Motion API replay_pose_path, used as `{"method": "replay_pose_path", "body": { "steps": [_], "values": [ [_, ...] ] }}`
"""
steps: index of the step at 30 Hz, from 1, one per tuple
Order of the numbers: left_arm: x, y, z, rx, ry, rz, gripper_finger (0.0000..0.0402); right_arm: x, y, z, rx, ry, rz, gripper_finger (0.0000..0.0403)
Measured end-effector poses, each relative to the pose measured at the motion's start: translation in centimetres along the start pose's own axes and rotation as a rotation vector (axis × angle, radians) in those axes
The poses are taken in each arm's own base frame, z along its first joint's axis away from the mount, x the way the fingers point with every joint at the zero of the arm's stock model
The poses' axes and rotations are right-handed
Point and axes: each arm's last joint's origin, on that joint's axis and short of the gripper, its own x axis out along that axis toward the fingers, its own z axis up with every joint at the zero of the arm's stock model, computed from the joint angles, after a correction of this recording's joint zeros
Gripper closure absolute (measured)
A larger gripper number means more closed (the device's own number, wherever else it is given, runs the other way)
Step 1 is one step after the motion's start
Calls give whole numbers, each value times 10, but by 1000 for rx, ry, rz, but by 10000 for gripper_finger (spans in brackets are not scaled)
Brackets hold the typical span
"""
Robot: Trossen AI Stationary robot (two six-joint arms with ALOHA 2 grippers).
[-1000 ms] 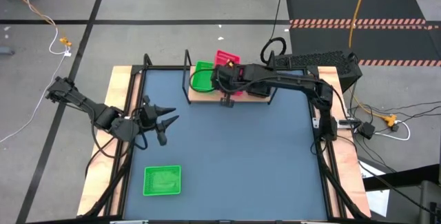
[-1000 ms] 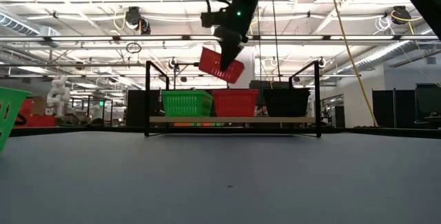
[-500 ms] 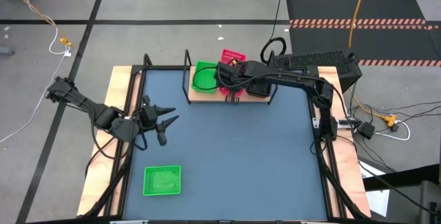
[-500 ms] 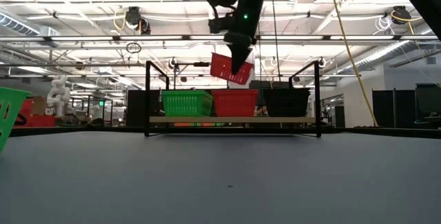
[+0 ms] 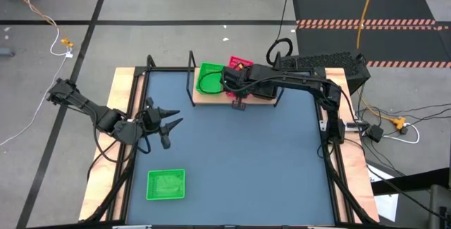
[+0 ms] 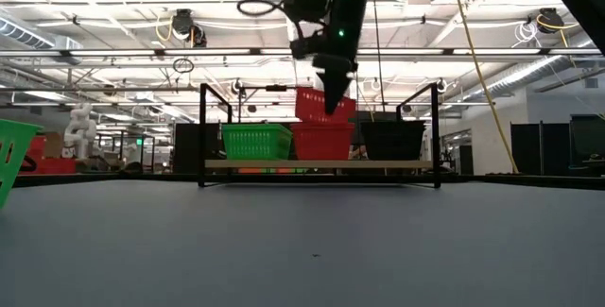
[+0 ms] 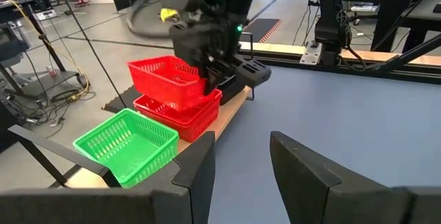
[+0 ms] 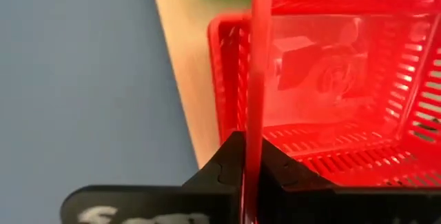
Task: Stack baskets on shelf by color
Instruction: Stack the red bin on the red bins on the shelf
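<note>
Right gripper [image 6: 331,107] jaws clamped on red basket [image 6: 321,105] rim — above shelf [image 6: 321,164]; left gripper [image 5: 174,118] jaws apart

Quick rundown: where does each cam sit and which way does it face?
High: overhead, straight down; both arms, shelf.
Low: tabletop height, facing the shelf; right tool drops in from above.
Left wrist: on the waiting left arm, facing the shelf; own fingers.
Right wrist: looks along own fingers clamping the held red basket.
All four share that basket.

Red basket [image 8: 331,79]: glossy plastic mesh. Shelf [image 7: 231,110]: matt pale wood. Tabletop [image 5: 232,151]: smooth, matt.
</note>
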Motion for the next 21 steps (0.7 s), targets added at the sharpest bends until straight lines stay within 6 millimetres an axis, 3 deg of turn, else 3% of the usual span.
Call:
{"method": "replay_pose_path", "body": {
  "steps": [7, 17, 21],
  "values": [
    [0, 0, 0, 7, 1, 0, 259, 16, 5, -10, -43, 56, 4, 393],
    [0, 0, 0, 16, 2, 0, 259, 14, 3, -8, -75, 21, -29, 390],
    [0, 0, 0, 17, 2, 0, 259, 9, 2, -8, -81, 6, -39, 364]
  ]
}}
